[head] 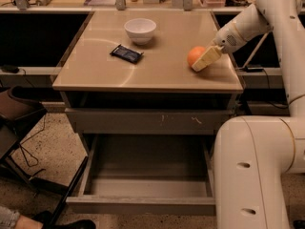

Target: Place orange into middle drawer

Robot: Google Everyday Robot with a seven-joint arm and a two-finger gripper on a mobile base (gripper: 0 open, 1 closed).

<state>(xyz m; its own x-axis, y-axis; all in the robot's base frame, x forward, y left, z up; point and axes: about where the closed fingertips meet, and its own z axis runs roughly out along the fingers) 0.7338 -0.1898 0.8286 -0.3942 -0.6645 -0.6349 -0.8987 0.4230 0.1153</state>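
The orange (193, 55) sits on the right side of the tan cabinet top (105, 66), near the front edge. My gripper (202, 61) reaches in from the right and is right against the orange, covering its right side. The middle drawer (143, 205) is pulled open below. Its plain grey front faces me and its rectangular tray shows nothing inside. It lies well below and to the left of the gripper.
A white bowl (140, 29) and a dark flat packet (126, 54) lie on the top, left of the orange. A shut drawer front with white scratch marks (143, 121) sits above the open drawer. My white arm (257, 175) stands at the right. A chair (14, 113) is at the left.
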